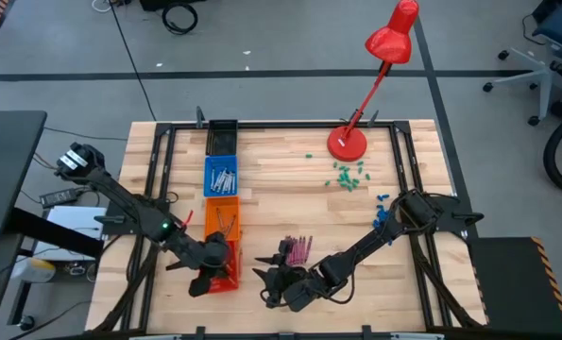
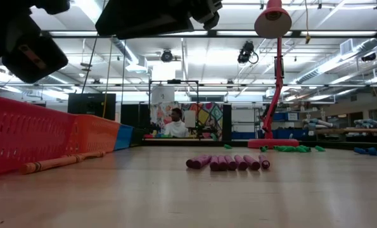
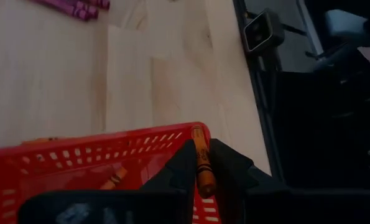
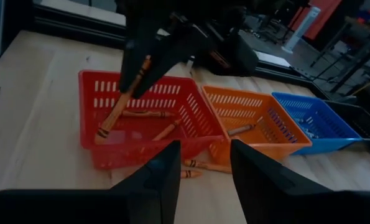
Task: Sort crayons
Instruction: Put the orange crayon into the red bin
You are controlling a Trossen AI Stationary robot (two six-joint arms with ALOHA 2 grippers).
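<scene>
A red desk lamp (image 1: 386, 57) stands over grey floor (image 1: 290, 38); ceiling lights glow.

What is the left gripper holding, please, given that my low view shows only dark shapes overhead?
Observer: The left gripper is shut on an orange crayon, tilted over the red basket.
Operator: Thank you. Is anything lying in that basket?
Observer: Yes, other orange crayons lie on its floor.
Operator: And how is the right gripper, please?
Observer: The right gripper is open with nothing between its fingers, facing the row of baskets.
</scene>
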